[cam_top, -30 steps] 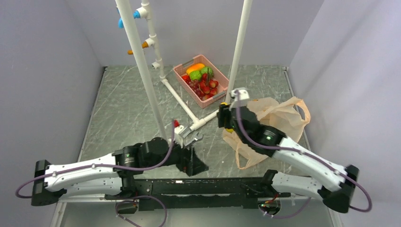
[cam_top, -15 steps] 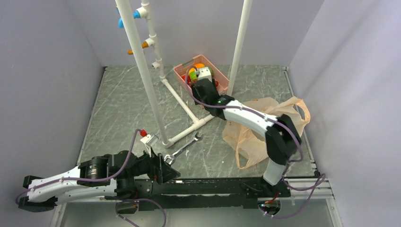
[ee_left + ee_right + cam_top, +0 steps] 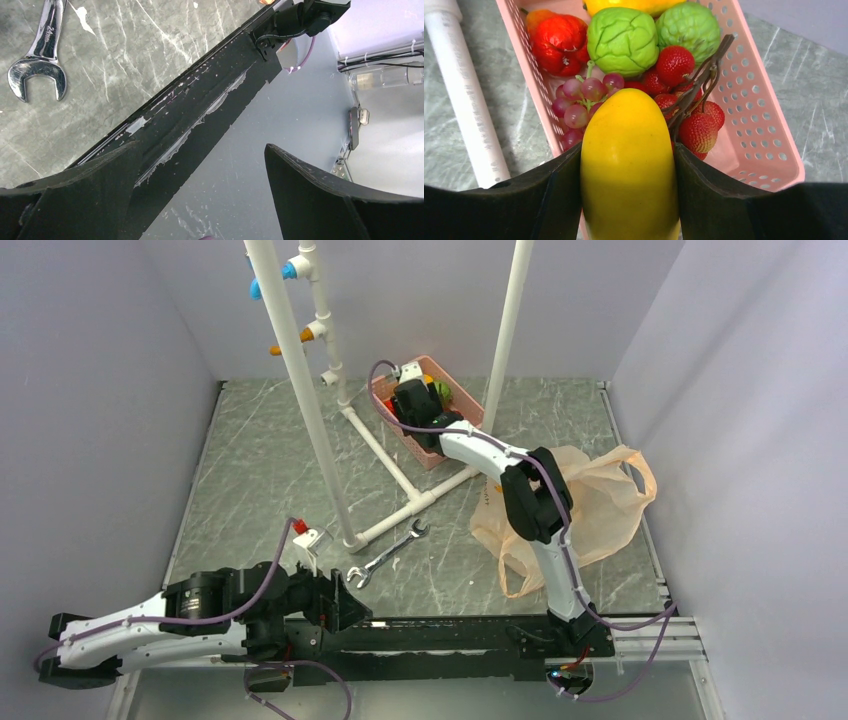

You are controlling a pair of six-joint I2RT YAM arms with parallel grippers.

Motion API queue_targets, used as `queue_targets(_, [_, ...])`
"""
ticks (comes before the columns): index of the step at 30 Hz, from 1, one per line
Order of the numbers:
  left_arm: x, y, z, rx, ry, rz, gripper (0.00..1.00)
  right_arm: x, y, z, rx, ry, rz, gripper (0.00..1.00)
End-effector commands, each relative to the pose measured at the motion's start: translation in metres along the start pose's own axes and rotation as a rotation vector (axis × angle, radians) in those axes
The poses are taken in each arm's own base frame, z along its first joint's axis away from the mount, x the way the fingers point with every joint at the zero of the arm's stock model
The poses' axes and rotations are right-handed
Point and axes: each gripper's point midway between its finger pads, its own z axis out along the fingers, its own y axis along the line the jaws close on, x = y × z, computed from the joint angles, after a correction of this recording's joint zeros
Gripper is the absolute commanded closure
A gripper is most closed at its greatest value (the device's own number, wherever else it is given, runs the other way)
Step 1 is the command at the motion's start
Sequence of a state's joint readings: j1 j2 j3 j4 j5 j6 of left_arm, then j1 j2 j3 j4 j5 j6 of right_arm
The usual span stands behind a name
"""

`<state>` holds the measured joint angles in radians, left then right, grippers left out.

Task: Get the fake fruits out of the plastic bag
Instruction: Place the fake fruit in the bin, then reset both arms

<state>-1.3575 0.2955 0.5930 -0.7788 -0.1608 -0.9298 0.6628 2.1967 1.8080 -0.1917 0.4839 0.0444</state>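
My right gripper (image 3: 408,400) (image 3: 626,150) is shut on the smooth yellow mango-like fruit (image 3: 626,165) and holds it over the near end of the pink slotted basket (image 3: 432,455) (image 3: 769,115). A bunch of red-purple grapes (image 3: 581,102) lies in the basket just beyond the mango. The peach-beige plastic bag (image 3: 600,500) lies crumpled on the right side of the table, behind the right arm; its inside is hidden. My left gripper (image 3: 345,605) (image 3: 200,147) is open and empty over the table's front rail.
The basket also holds two green bumpy fruits (image 3: 624,40), red strawberries (image 3: 699,130), a red fruit (image 3: 556,42) and an orange fruit. A white pipe frame (image 3: 385,455) (image 3: 469,115) stands left of it. A steel wrench (image 3: 388,555) (image 3: 42,50) lies near the front.
My right arm has swung from above the bag to over the basket, carrying the mango. My left arm has drawn back from the wrench to the front edge.
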Motion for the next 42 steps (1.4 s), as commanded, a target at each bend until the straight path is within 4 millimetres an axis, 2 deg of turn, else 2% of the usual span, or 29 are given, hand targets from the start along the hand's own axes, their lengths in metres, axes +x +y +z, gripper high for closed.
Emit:
queue_targets(1, [-0.006,0.000,-0.001,0.003,-0.034,-0.003,0.01,-0.014,-0.007,0.002,0.010,-0.006,-0.025,0.79])
queue_targets(5, [-0.004,0.000,0.001,0.005,-0.030,-0.002,0.01,-0.010,-0.008,0.004,0.008,-0.001,-0.026,0.51])
queue_targets(9, [-0.005,-0.002,0.002,0.007,-0.023,0.006,0.01,-0.013,-0.007,0.003,-0.011,0.008,-0.054,0.34])
queue_targets(13, [-0.005,-0.006,0.002,0.009,-0.009,0.012,0.00,-0.020,-0.010,-0.003,-0.005,0.009,-0.062,0.08])
queue_targets(16, [-0.006,-0.008,0.002,0.012,-0.010,0.013,0.01,-0.030,-0.015,-0.014,-0.004,0.014,-0.048,0.04])
queue_targets(18, [-0.008,-0.007,0.000,0.013,-0.021,0.014,0.01,-0.039,-0.015,-0.030,-0.029,0.012,-0.016,0.04])
queue_targets(21, [-0.013,-0.002,-0.007,-0.001,-0.053,0.012,0.01,-0.047,-0.012,-0.064,-0.076,0.008,0.020,0.03])
queue_targets(24, [-0.022,0.003,-0.018,-0.005,-0.112,0.001,0.00,-0.045,-0.009,-0.108,-0.122,-0.002,0.049,0.03])
queue_targets(27, [-0.035,0.006,-0.031,0.019,-0.196,-0.017,0.01,-0.036,-0.013,-0.153,-0.187,-0.002,0.094,0.02])
queue_targets(30, [-0.051,0.006,-0.046,0.060,-0.301,-0.031,0.01,-0.025,-0.026,-0.200,-0.245,-0.005,0.166,0.01])
queue_targets(31, [-0.058,0.006,-0.052,0.073,-0.340,-0.035,0.01,-0.015,-0.030,-0.215,-0.263,0.001,0.177,0.01])
queue_targets(33, [-0.073,0.003,-0.067,0.104,-0.425,-0.033,0.01,-0.016,-0.051,-0.254,-0.283,-0.048,0.225,0.01])
queue_targets(37, [-0.108,-0.002,-0.102,0.112,-0.578,-0.008,0.01,-0.007,-0.097,-0.314,-0.250,-0.111,0.267,0.01])
queue_targets(39, [-0.128,-0.013,-0.120,0.128,-0.645,0.019,0.01,-0.005,-0.121,-0.341,-0.218,-0.147,0.285,0.01])
queue_targets(42, [-0.153,-0.033,-0.124,0.084,-0.671,0.108,0.01,-0.004,-0.157,-0.380,-0.168,-0.220,0.327,0.01])
